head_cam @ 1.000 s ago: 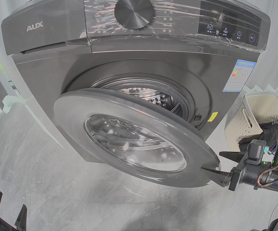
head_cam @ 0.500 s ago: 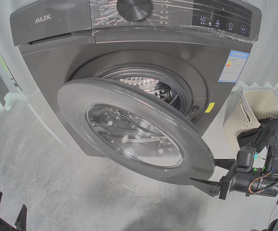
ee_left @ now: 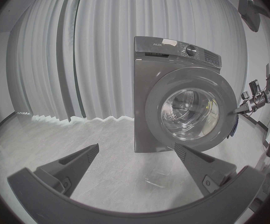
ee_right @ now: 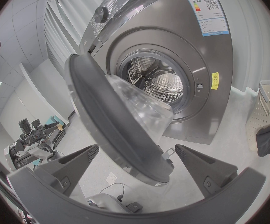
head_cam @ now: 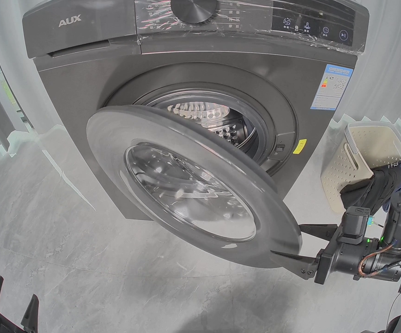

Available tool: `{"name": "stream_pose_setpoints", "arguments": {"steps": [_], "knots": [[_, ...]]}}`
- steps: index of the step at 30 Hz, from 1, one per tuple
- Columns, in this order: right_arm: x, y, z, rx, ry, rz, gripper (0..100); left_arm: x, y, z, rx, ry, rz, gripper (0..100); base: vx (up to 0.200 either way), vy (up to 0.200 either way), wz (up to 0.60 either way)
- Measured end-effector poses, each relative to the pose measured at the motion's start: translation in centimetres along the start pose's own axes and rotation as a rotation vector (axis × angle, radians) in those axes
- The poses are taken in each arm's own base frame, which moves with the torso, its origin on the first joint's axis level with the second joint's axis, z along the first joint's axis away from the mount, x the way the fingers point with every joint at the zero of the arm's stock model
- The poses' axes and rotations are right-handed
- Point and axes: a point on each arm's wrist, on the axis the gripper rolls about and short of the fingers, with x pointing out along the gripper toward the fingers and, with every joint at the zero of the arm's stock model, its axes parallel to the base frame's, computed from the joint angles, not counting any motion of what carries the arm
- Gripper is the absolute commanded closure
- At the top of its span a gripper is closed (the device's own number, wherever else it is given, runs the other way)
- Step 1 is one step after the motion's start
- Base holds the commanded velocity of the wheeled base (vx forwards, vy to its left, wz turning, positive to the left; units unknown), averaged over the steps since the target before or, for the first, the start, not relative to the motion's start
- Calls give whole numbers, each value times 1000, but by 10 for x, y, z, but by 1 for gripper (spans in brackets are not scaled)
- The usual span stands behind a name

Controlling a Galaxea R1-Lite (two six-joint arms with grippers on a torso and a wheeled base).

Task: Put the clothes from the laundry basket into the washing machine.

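on the washing machine [head_cam: 94, 98]: white brand lettering [head_cam: 69, 21] on the drawer front [head_cam: 99, 33]; tiny print around the dial [head_cam: 193, 3], too small to read; lit icons [head_cam: 306, 26] on the touch panel [head_cam: 279, 10]; blue energy label [head_cam: 331, 87] with code square; small yellow sticker [head_cam: 300, 146].

place: robot test lab staged as laundry corner | evidence: grey curtains [ee_left: 94, 63] wall to wall; washing machine [head_cam: 94, 84] and laundry basket on stone-look floor [head_cam: 71, 264], panel under plastic film [head_cam: 256, 5]; my own arms in view
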Motion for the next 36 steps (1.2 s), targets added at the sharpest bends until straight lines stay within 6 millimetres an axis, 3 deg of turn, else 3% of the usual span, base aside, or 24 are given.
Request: {"name": "stream_pose_setpoints", "arguments": {"steps": [13,24,30,36], "knots": [[8,11,-14,18,43,61,0,0,0,0,0,0,-1,0,0,0,0],[-25,3,-34,12,69,19,0,0,0,0,0,0,-1,0,0,0,0],[-31,-17,-24,42,6,-69,0,0,0,0,0,0,-1,0,0,0,0],[-16,-32,0,55,-69,-131,0,0,0,0,0,0,-1,0,0,0,0]]}}
